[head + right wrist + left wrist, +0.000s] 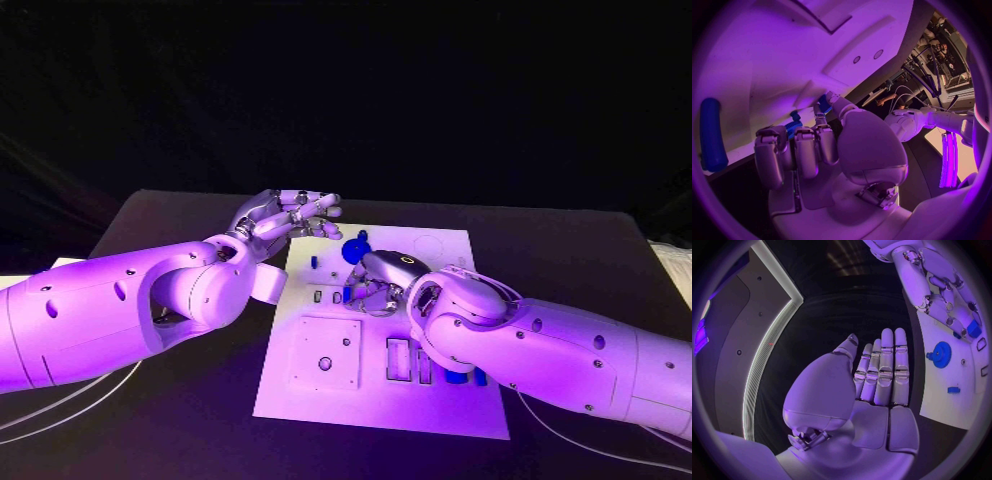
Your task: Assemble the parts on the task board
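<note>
- My right hand (378, 283) is above the middle of the board (433, 400), fingers curled on a small blue part (794, 123); whether it is truly pinched I cannot tell.
- My left hand (293, 213) hovers spread and empty at the board's far left corner.
- A blue gear (941, 354) and a long blue piece (712, 135) lie loose, and slots stand open, so I judge most assembly remains.
</note>
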### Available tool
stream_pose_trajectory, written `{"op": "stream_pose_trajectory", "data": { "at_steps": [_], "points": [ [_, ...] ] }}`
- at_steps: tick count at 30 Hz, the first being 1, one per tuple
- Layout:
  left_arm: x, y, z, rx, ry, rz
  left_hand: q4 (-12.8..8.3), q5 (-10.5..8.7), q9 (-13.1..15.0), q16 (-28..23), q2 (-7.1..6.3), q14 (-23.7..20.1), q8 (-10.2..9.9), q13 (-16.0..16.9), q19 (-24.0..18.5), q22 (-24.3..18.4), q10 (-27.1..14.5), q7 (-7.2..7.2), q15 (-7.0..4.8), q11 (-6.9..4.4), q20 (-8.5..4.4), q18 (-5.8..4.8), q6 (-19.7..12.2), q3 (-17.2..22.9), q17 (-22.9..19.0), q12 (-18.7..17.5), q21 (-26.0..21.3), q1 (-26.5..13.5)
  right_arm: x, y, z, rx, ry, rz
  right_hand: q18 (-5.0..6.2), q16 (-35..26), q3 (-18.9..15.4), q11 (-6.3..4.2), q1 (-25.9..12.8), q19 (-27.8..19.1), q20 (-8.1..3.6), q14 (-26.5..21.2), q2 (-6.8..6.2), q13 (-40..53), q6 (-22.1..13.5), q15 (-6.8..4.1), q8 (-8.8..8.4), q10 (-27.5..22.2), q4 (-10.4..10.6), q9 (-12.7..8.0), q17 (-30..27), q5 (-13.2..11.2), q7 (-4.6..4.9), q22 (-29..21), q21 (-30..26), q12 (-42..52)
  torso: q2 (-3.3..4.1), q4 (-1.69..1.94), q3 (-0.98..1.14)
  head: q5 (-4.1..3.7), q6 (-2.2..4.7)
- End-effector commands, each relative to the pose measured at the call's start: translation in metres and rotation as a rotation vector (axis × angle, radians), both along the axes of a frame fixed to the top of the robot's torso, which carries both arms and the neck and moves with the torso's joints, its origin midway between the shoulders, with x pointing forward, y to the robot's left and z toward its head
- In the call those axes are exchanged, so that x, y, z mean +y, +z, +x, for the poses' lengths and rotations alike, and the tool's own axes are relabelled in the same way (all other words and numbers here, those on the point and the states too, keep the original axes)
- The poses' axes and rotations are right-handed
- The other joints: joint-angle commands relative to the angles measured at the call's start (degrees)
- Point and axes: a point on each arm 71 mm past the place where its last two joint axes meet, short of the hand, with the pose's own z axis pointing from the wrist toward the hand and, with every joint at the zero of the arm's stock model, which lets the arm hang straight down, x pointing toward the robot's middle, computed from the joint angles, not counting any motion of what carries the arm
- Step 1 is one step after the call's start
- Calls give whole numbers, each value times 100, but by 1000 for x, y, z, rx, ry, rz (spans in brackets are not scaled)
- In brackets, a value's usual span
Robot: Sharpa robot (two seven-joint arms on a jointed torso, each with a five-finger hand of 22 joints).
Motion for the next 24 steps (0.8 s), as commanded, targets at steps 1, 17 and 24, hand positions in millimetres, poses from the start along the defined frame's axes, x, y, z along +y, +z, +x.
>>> {"op": "stream_pose_trajectory", "data": {
  "at_steps": [1,17,24],
  "points": [
    [-3,1,-1,-3,-26,-13,-24,-8,-4,-29,5,-28,-31,5,-43,7,21,50,3,31,-2,54,-2,12,12,-26,26,71,0,-4,-1,2,11,-23,-57,-37,-66,58,-43,532,68,513,-45,1049,-101,51,-31,216,10,-19,1160,-41,21,1414,-27,-59,-1,-3,-1,9,-3],
    [-3,1,-1,2,-30,-12,-23,-9,-5,-32,5,-28,-34,5,-44,7,21,52,3,32,-2,54,-3,12,17,-29,27,67,0,-1,-1,-18,4,6,-34,-72,-390,124,-93,467,132,497,-187,916,-432,112,-20,87,99,-68,1098,-90,85,1324,-67,-286,-1,0,0,-2,-7],
    [-2,1,0,3,-29,-12,-23,-9,-5,-32,5,-28,-34,5,-44,7,21,52,3,32,-2,54,-3,12,17,-29,27,67,-3,3,-3,-59,-10,64,-30,-80,-480,134,-90,455,141,494,-208,868,-497,121,-20,42,128,-73,1084,-93,95,1308,-75,-365,-3,3,3,-6,-6]
  ]
}}
